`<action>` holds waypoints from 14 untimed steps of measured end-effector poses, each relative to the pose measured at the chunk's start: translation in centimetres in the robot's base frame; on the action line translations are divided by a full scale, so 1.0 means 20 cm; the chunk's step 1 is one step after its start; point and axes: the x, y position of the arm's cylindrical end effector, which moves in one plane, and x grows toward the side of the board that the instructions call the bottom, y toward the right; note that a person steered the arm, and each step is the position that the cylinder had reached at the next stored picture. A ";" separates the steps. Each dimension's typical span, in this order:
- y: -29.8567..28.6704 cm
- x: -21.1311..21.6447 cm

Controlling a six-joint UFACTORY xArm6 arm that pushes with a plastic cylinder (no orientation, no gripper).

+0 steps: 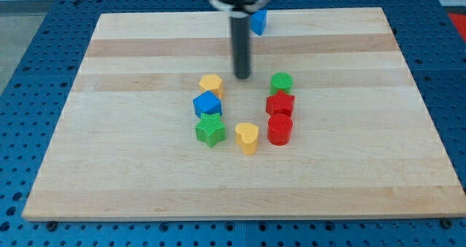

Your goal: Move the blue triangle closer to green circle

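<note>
The blue triangle sits up at the view's top edge of the board, half hidden behind the rod, so only its right part shows. It looks like a small, rigid, light block that should skate easily on smooth wood, and a pointed shape like that will likely spin if nudged off-centre. Best contact, I'd judge, is square on its far side, the one facing the view's top, pushing down the view.

The green circle waits well below it, slightly to the view's right, touching the red block beneath, with a red cylinder lower again.

My tip is down between the yellow block and the green circle, well apart from the triangle. No jaws here at all, just a bare rod.

Further out: blue cube, green star, yellow heart.
</note>
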 end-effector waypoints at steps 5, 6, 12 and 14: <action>0.55 -0.72; 0.41 -0.84; 0.05 -0.76; -0.14 -0.76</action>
